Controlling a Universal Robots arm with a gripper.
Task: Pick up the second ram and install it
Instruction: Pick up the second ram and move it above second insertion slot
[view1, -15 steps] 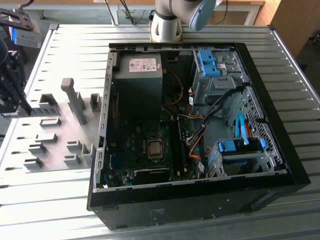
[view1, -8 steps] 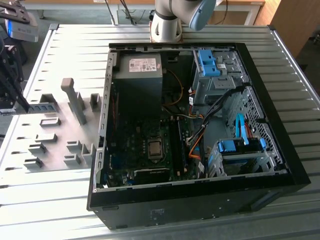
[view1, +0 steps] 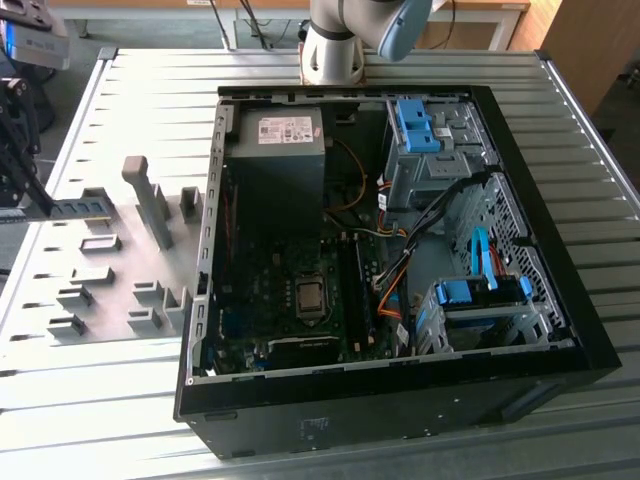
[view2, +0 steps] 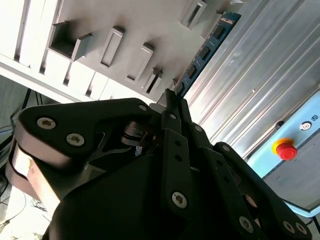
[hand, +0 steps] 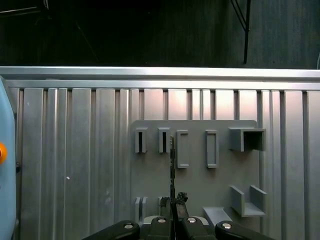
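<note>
While the end effector (view2: 175, 100) grips the ram (view2: 202, 52) by one end, its fingers are drawn narrow against the board's two faces, as seen in both wrist views. The ram is a thin blue stick with a row of dark chips. It projects straight out from the fingertips over the grey fixture (hand: 200, 175), a plate with raised slots and brackets. In the first wrist view the ram (hand: 172, 160) appears edge-on as a thin line between two slots, with the end effector (hand: 175, 200) closed around it. In the exterior view the end effector (view1: 40, 200) stands at the exterior view's left, holding the ram (view1: 82, 208) roughly level near the far edge of the fixture (view1: 110, 270). Whether the ram touches the fixture cannot be told. The open case (view1: 400, 400) lies on the slatted counter (view1: 100, 420) just beside the fixture, toward the exterior view's right, apart from the ram.
</note>
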